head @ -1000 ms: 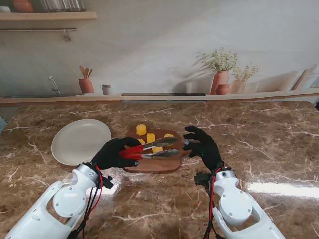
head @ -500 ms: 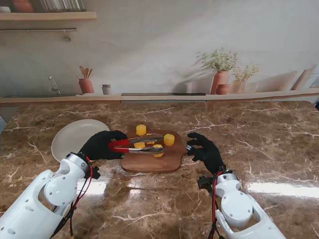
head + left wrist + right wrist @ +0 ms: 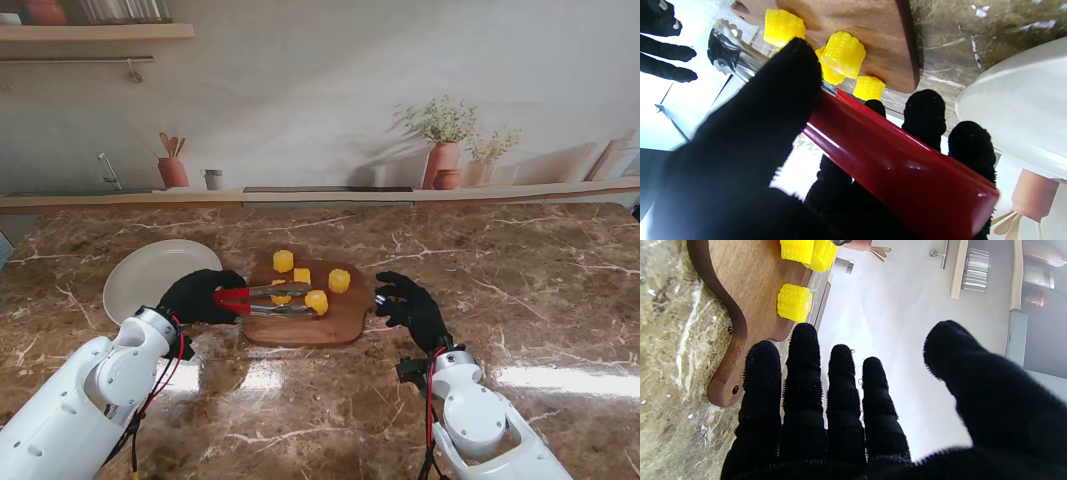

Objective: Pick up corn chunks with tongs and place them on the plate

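My left hand [image 3: 198, 296] is shut on the red handles of the tongs [image 3: 262, 298], which reach right over the wooden cutting board [image 3: 335, 322]. Several yellow corn chunks lie on the board; one [image 3: 316, 301] sits right at the tongs' metal tips, and I cannot tell whether it is pinched. Other chunks [image 3: 283, 261] [image 3: 339, 281] lie farther from me. The left wrist view shows my thumb over the red handle [image 3: 890, 150], with chunks [image 3: 843, 55] on the board beyond. The white plate [image 3: 148, 278] lies left of the board. My right hand [image 3: 410, 306] is open beside the board's right edge.
The brown marble counter [image 3: 520, 300] stretches wide to the right. A back ledge carries terracotta pots with plants [image 3: 442, 150] and a utensil pot [image 3: 173, 170]. The right wrist view shows the board's handle end [image 3: 727, 386] with a chunk [image 3: 794, 302] close to my fingers.
My left hand has drawn the tongs leftward, towards the plate side, and they are now less spread. The right hand came down a little beside the board and now holds still.
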Motion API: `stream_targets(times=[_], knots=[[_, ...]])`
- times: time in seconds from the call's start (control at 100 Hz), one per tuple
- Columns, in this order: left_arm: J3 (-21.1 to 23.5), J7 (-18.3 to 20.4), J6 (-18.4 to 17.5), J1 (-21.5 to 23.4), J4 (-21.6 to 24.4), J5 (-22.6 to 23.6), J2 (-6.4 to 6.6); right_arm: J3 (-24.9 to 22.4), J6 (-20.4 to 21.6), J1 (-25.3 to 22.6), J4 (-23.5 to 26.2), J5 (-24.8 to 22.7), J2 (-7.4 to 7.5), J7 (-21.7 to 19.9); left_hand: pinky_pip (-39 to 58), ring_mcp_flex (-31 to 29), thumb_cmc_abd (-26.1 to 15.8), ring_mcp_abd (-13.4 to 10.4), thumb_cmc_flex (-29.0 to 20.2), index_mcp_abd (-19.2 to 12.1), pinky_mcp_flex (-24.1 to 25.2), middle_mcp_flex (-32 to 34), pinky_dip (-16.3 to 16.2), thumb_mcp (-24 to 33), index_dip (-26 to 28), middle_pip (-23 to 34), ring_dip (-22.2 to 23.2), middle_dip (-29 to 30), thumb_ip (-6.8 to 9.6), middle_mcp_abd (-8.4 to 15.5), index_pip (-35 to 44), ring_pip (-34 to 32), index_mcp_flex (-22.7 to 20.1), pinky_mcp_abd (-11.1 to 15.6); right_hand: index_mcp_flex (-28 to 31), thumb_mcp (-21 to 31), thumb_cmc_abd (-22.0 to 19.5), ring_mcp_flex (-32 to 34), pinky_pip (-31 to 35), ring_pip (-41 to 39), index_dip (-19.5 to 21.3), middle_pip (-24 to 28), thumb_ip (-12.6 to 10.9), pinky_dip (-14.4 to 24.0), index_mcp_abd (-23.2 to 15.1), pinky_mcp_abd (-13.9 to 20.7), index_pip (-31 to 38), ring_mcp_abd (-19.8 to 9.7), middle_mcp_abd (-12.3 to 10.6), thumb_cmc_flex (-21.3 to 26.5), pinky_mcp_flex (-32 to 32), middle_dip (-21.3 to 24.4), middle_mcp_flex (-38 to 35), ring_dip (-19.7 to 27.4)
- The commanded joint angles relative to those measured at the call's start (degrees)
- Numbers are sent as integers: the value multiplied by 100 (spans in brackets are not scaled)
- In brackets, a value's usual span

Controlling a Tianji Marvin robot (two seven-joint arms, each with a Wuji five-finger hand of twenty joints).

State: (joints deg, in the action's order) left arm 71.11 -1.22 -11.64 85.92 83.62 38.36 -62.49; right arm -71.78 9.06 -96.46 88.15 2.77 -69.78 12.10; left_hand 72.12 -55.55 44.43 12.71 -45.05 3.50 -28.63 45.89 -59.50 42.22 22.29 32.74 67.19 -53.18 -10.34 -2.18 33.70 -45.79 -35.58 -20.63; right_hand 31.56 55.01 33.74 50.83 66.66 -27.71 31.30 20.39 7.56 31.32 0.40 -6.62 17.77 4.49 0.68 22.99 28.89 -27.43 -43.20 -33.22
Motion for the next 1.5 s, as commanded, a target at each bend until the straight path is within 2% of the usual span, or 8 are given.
stream_targets(times=[0.0,0.19,0.26,0.29,0.42,0.62,1.02,1.49], knots=[[-89,-73,19,-50,-117,30,-15,2,-14,-29,-55,49,-14,-105,326,-201,-359,-151,23,-463,-61,97,-159,669,34,165,95,-27,-38,182,470,-275,-410,81,-196,78,-45,-167,-52,-94,-52,62,-272,183,-12,163,-60,-194,-134,-221,-11,21,45,106],[-276,-270,83,-197,-265,233,-26,9,13,-23,-98,98,-8,-158,390,-191,-384,-135,37,-343,-63,16,-264,694,-191,217,167,-69,10,83,-68,-380,-353,78,-198,76,-82,-195,-98,-100,-56,69,-275,225,-12,171,-55,-192,-143,-263,-35,4,39,100],[-330,-365,102,-234,-296,347,-27,5,18,-23,-115,124,-8,-171,391,-202,-380,-142,-5,-333,-74,41,-281,630,-243,221,173,-79,-36,246,-197,-401,-319,81,-196,78,-95,-209,-120,-98,-58,70,-278,238,-18,171,-54,-183,-135,-273,-52,-2,32,99],[-358,-423,109,-250,-314,384,-32,3,24,-23,-124,130,-9,-175,405,-198,-407,-137,11,-322,-67,-6,-298,654,-297,254,186,-98,-7,108,-313,-429,-306,84,-197,80,-102,-205,-124,-101,-59,73,-279,244,-16,171,-55,-188,-137,-275,-51,-5,27,97],[-488,-707,106,-323,-399,619,-45,1,39,-23,-140,172,-5,-212,446,-218,-395,-159,-71,-424,-94,48,-336,547,-340,260,201,-141,-40,288,-424,-493,-250,109,-193,74,-145,-208,-139,-101,-65,78,-285,268,-24,173,-57,-194,-134,-307,-51,-17,6,96],[-663,-932,134,-419,-523,807,-51,6,41,-41,-122,256,8,-299,469,-210,-439,-150,-118,-545,-82,27,-363,517,-349,276,218,-177,-17,177,-456,-542,-199,106,-199,65,-195,-214,-158,-97,-75,70,-296,295,-26,185,-69,-197,-130,-347,-53,-27,-4,96],[-965,-752,300,-666,-641,926,-13,11,73,-52,-111,314,18,-361,551,-219,-532,-144,-169,-353,-114,-7,-439,402,-503,259,254,-186,11,165,-766,-647,-178,96,-209,54,-261,-231,-173,-86,-88,53,-311,349,-34,177,-79,-186,-134,-395,-48,-43,-14,95],[-1284,-521,470,-849,-743,1003,26,18,118,-73,-113,420,16,-397,635,-239,-707,-151,-301,-627,-137,162,-561,117,-364,57,337,-345,30,181,-416,-776,-726,104,-232,86,-395,-240,-180,-94,-99,38,-335,401,-45,121,-98,-164,-128,-471,-65,-52,-17,80]])
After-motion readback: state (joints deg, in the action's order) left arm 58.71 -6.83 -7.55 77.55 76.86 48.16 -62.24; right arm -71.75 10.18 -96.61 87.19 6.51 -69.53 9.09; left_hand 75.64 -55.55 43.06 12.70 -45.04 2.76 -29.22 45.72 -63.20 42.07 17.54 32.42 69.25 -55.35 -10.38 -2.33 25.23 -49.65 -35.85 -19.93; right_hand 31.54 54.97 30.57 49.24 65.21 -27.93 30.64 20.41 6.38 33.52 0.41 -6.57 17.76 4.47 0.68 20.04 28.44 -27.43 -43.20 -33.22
